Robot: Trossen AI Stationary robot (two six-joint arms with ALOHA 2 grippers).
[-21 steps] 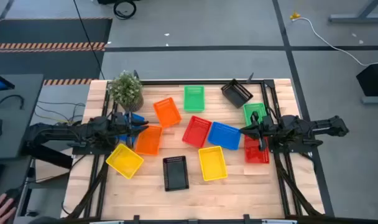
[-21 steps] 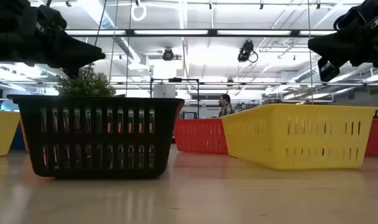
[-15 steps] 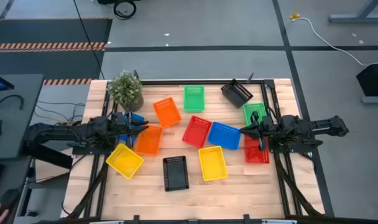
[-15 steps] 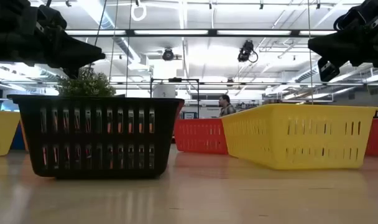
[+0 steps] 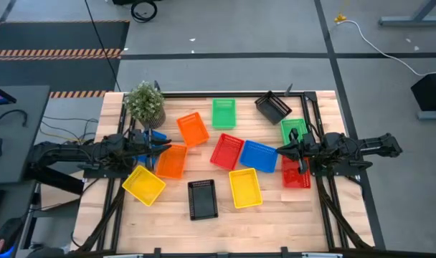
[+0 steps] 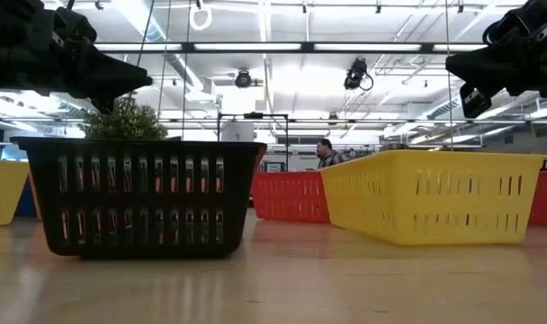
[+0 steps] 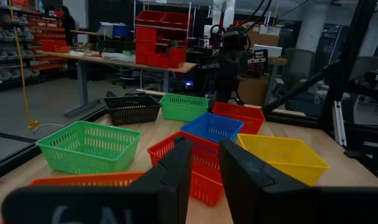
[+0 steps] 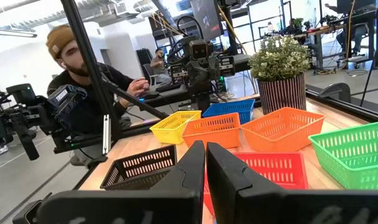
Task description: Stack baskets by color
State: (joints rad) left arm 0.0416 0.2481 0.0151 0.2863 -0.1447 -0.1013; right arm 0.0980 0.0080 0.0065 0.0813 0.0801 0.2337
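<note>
- A wooden counter (image 5: 275, 215) stands on a grey workshop floor, with a black frame rail along its right edge; in the right wrist view a person in a cap (image 8: 83, 74) sits beyond the counter's far end.
- A potted plant (image 5: 145, 104) stands at the back left corner, just behind the left arm and beside a blue basket (image 5: 148, 140) that the arm mostly covers.
- Baskets counted from above: two orange (image 5: 193, 129) (image 5: 172, 160), two green (image 5: 223, 112) (image 5: 294, 130), two black (image 5: 273, 107) (image 5: 202, 198), two yellow (image 5: 143, 184) (image 5: 244, 187), two red (image 5: 227, 151) (image 5: 295, 174), two blue, the other (image 5: 258, 155) in the middle.
- The middle red and blue baskets touch, the blue one beside the red one; none is nested in its match.
- The left pincer (image 5: 163, 145) hangs above the counter by the lower orange basket, its fingers (image 7: 176, 168) a little apart with nothing between them.
- The right pincer (image 5: 281, 150) hangs over the gap between the middle blue basket and the right-hand red one, its fingers (image 8: 195, 165) almost together, holding nothing.
- From counter level a black basket (image 6: 138, 193) and a yellow one (image 6: 435, 193) block most of the others.
</note>
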